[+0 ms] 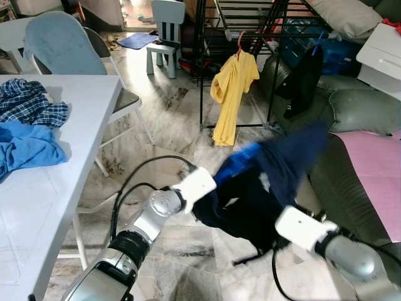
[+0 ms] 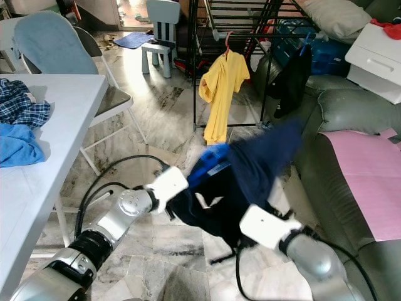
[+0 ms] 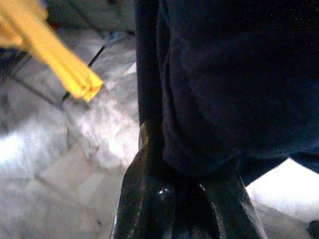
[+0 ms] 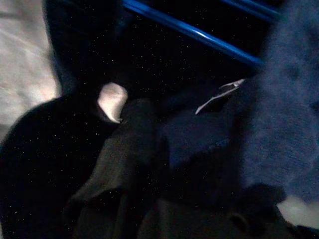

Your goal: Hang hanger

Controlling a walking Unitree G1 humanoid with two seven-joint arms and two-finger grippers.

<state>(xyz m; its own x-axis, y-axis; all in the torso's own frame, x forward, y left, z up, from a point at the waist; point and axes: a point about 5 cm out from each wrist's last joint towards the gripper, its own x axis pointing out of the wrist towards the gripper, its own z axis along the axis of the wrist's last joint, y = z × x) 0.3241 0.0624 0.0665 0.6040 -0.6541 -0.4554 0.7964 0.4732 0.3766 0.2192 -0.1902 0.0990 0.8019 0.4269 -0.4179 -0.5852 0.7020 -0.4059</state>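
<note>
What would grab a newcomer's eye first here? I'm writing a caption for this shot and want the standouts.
First, the dark navy garment on a blue hanger, held up in mid-air between the left gripper and right gripper, blurred with motion. Behind it, a bright yellow shirt hangs on the black drying rack. To the robot's left, blue and plaid clothes lie on the white table.

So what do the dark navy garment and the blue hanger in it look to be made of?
Dark navy garment: soft matte knit, probably cotton; it drapes and folds limply between both arms. Blue hanger: smooth, slightly glossy bars, likely plastic, though coated metal is possible.
</note>
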